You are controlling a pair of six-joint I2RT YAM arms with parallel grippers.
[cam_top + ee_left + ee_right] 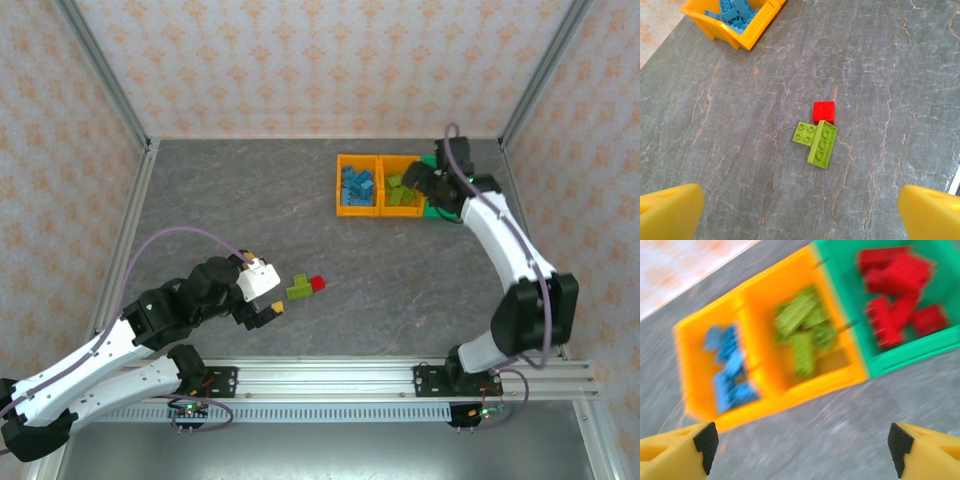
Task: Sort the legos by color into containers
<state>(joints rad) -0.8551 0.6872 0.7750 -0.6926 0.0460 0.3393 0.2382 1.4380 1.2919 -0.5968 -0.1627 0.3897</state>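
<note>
Two lime green legos lie touching on the table, with a red lego against their far side. My left gripper hovers open just short of them, nothing between its yellow fingers; from above it sits left of the green and red bricks. The containers stand in a row at the back right: an orange bin of blue bricks, an orange bin of green ones, a green bin of red ones. My right gripper hangs open and empty before them, the view blurred.
From above, the right arm reaches over the bins and covers most of the green one. Metal frame posts and patterned walls close off the back and sides. A rail runs along the near edge.
</note>
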